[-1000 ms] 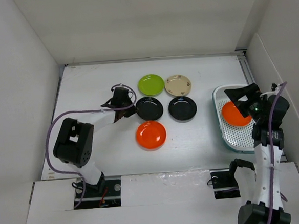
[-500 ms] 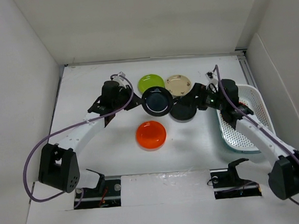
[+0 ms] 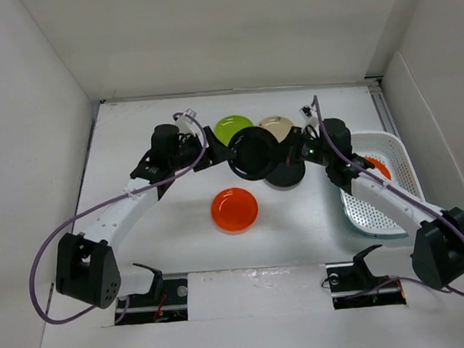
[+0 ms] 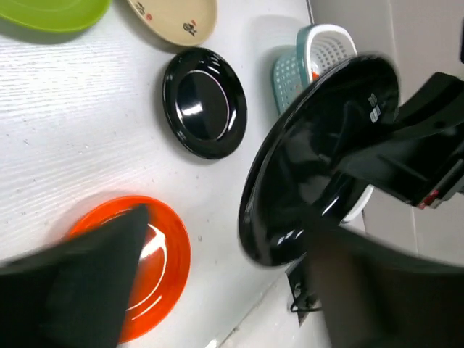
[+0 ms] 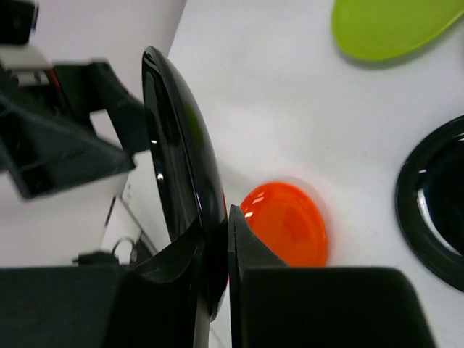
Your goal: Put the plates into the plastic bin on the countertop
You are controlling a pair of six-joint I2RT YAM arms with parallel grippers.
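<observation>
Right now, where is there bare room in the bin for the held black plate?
In the bin, the near mesh floor is bare, between the binned orange plate toward the far end and the near wall. The countertop is open left of the loose orange plate. Crowded: the green plate, beige plate and lying black plate cluster below the held black plate.

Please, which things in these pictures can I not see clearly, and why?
Beige plate: top view, partly covered by the lifted black plate.
Orange plate in the plastic bin: top view, partly hidden by the right arm.
Left hand: left wrist view, fingers blurred.
Lime green plate: right wrist view, cut by the edge.
</observation>
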